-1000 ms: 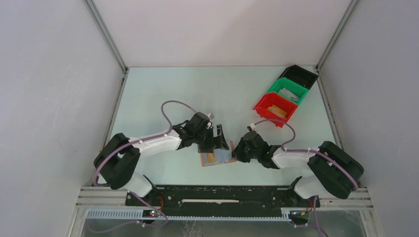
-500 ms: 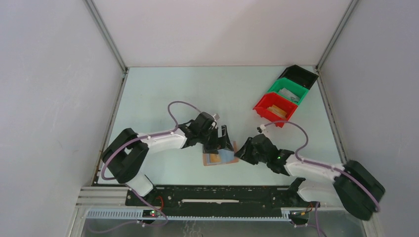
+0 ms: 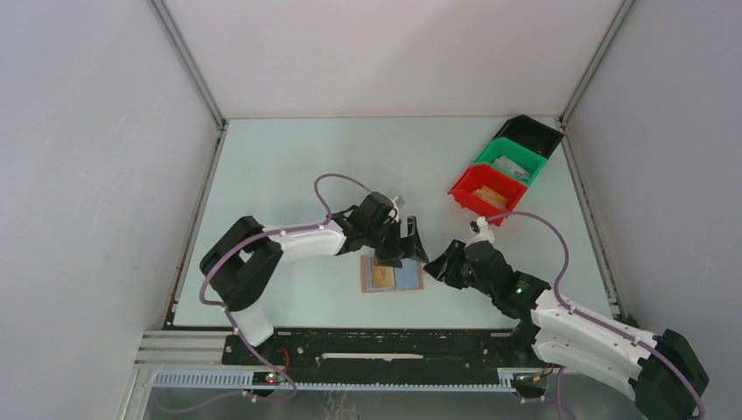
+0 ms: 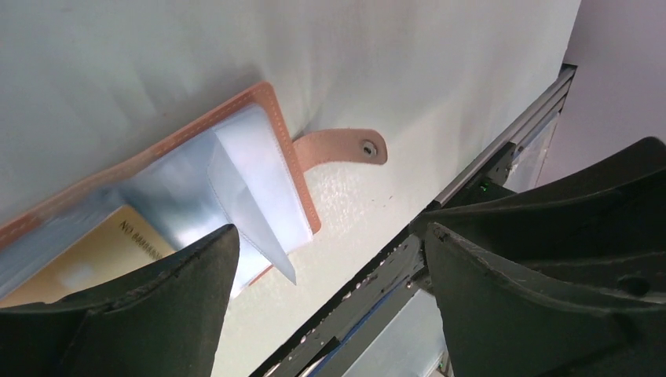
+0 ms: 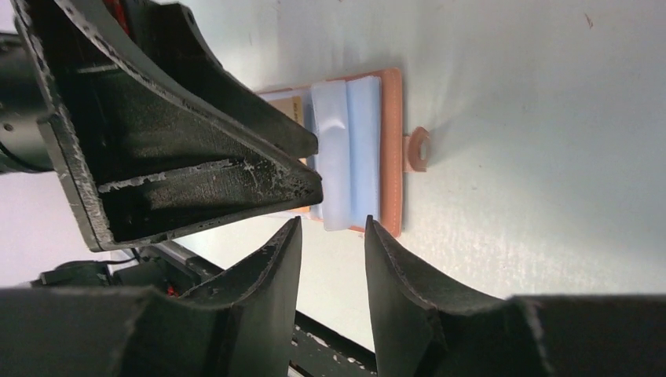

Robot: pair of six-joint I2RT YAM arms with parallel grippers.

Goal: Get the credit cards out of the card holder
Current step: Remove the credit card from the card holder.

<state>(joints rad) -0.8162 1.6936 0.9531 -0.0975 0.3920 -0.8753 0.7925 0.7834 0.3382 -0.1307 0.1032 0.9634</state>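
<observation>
Top external view places the card holder (image 3: 393,277) flat and open on the pale green table (image 3: 289,166), near the front edge and between the two arms. It is a small rectangular bifold with a brown leather border and visible stitching; the left wrist view shows the leather rim (image 4: 267,102) framing a pale blue-grey lining (image 4: 251,181) of smooth, translucent pockets, one of which stands up as a loose flap. A tan credit card (image 4: 118,243) with printed characters lies in the pocket on the left half, partly covered by the lining. A short brown strap tab (image 4: 342,147) with a round metal snap extends from the right edge and curls up off the table. The left gripper (image 3: 402,248) is positioned over the far edge of the card holder with its fingers spread wide and nothing between them; in the right wrist view one finger (image 5: 298,177) points onto the pockets, but contact cannot be confirmed. The right gripper (image 3: 444,265) sits just beside the right edge of the card holder, jaws partly parted and empty, its fingertips (image 5: 294,228) near the holder's edge. Well apart, at the far right of the table, a red bin (image 3: 461,194), a green bin (image 3: 486,160) and a black bin (image 3: 534,131) stand touching in a diagonal row.
</observation>
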